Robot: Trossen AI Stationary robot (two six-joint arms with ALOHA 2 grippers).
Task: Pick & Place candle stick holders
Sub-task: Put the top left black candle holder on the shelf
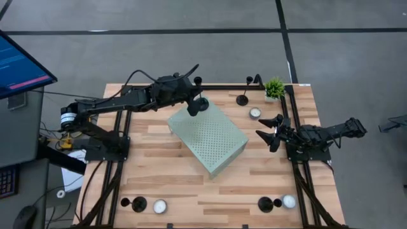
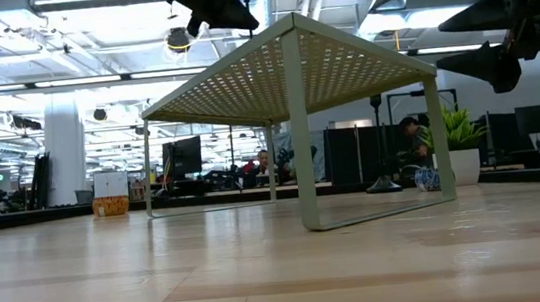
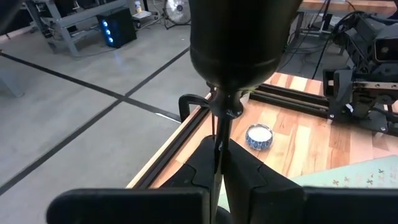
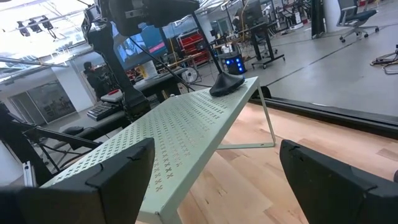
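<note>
Holding candle stick holder (image 1: 198,105) on perforated stand (image 1: 213,137) | left gripper (image 1: 193,102) clenched on stem

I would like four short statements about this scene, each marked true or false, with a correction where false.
1. The left gripper is shut on a matte black candle stick holder whose base sits on the pale green perforated metal stand. True.
2. The right gripper is shut on a tealight candle. False: its fingers are open and hold nothing.
3. A small green potted plant stands at a far table corner. True.
4. All black holders are on the stand. False: others stand on the wooden table.
</note>
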